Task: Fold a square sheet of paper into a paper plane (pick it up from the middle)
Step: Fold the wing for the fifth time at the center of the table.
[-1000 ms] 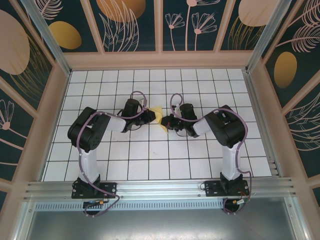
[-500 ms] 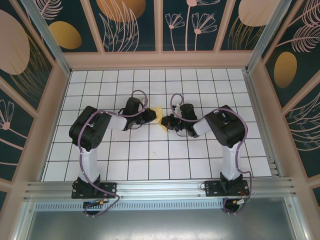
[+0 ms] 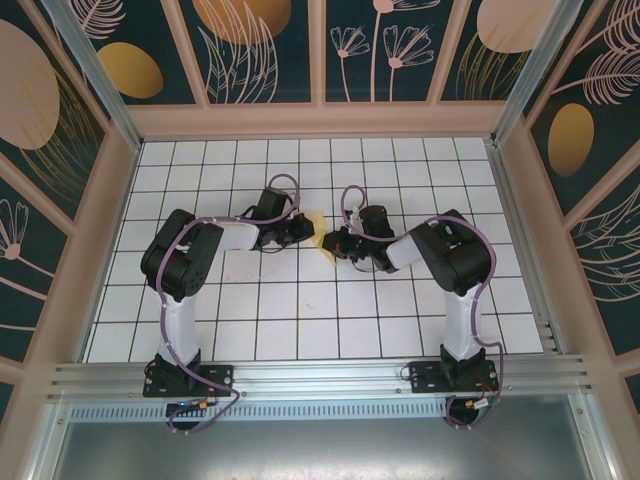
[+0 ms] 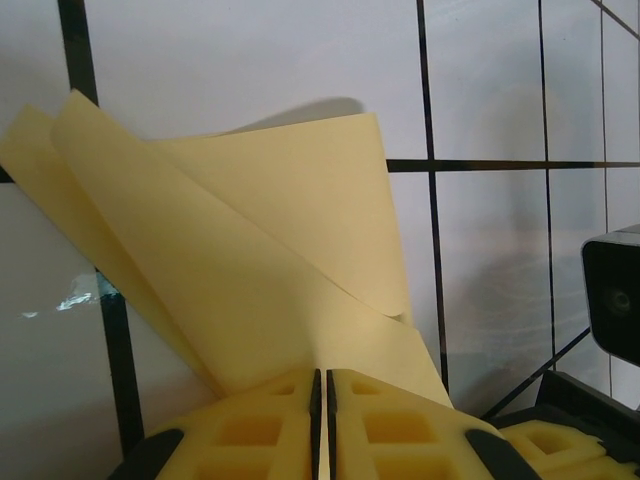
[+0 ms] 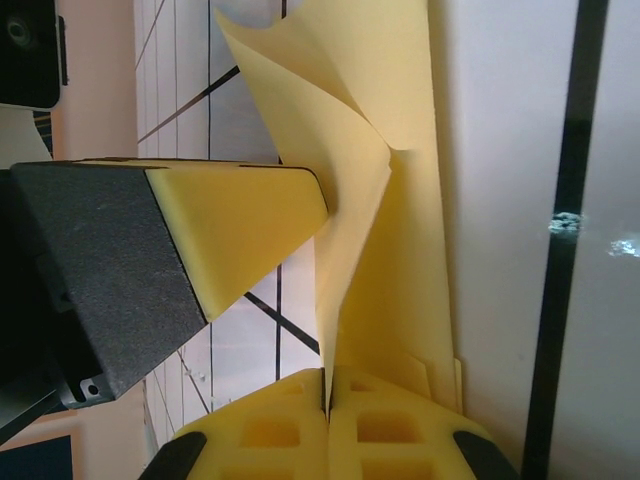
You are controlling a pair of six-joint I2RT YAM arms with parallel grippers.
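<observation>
Left tool (image 4: pixel 322 392) is edging slightly farther back; it is pressing on, and the right tool (image 5: pixel 327 392) is pinching, the partly folded square sheet of paper (image 4: pixel 290 260) mid-tabletop (image 3: pixel 300 310). Most folds are seemingly remaining, with no dart shape yet.

The sheet of paper (image 4: pixel 290 270) is seen in pale, unpatterned yellow. A stronger yellow is shown by the foam pads (image 4: pixel 395 428) of the left gripper (image 4: pixel 321 388). The table (image 3: pixel 300 310) is tiled white with a black grid, and the walls (image 3: pixel 260 60) are patterned dark teal with peach and gold plants.
</observation>
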